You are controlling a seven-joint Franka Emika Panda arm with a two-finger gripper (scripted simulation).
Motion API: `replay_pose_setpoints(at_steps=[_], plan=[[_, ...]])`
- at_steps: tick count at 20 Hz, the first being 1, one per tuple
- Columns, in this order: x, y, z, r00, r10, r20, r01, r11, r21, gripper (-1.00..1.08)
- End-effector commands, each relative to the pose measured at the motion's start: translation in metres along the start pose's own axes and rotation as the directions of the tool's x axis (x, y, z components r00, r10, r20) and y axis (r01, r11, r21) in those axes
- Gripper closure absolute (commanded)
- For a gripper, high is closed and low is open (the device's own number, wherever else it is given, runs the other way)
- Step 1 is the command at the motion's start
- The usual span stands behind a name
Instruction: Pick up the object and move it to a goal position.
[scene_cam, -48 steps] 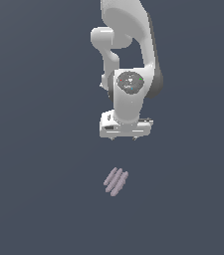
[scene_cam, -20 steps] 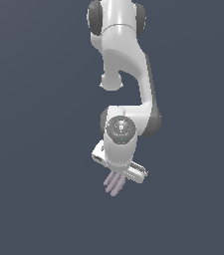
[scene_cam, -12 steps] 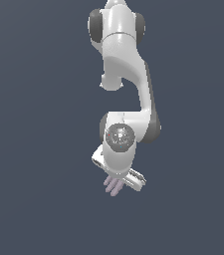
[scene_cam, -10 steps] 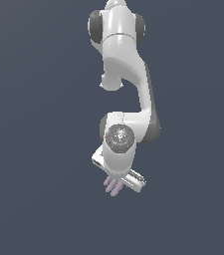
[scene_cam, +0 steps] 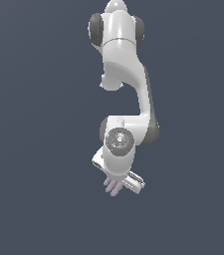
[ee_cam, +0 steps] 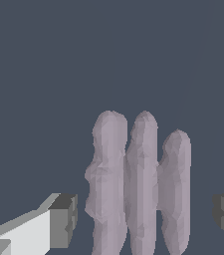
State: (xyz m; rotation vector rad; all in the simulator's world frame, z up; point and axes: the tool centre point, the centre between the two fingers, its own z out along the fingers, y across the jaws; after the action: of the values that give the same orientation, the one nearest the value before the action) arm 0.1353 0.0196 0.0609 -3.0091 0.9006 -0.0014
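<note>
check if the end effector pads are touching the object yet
Apart. The wrist view shows dark floor between each pad and the object, so the end effector straddles it, open.

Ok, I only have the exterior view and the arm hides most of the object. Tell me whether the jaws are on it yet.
Observer: Not yet. In the wrist view the gripper is open, with a gap showing between each dark pad and the object.
Operator: Say how it sits between them.
Observer: It sits between the two pads, nearer one pad than the other.
Operator: Describe what I would be closing on.
Observer: Three pale purple rounded rods side by side, their long sides facing the pads.
</note>
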Motion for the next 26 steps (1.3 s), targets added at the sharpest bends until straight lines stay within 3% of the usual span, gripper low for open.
replay_pose_setpoints(at_steps=[1, 6, 12, 13, 22, 23, 26], plan=[[-0.001, 0.001, 0.013, 1.0, 0.001, 0.001, -0.001, 1.0, -0.001, -0.92], [-0.001, 0.001, 0.036, 1.0, 0.003, 0.001, -0.003, 1.0, -0.001, -0.92], [0.0, 0.0, 0.038, 1.0, 0.003, 0.001, -0.003, 1.0, -0.001, -0.92], [0.0, 0.0, 0.038, 1.0, 0.003, 0.001, -0.003, 1.0, -0.001, 1.08], [0.0, 0.0, 0.038, 1.0, 0.003, 0.001, -0.003, 1.0, -0.001, 1.08], [0.006, -0.005, 0.019, 1.0, 0.003, -0.017, -0.003, 1.0, 0.013, 1.08], [0.005, -0.005, 0.018, 1.0, 0.003, -0.017, -0.003, 1.0, 0.013, 1.08]])
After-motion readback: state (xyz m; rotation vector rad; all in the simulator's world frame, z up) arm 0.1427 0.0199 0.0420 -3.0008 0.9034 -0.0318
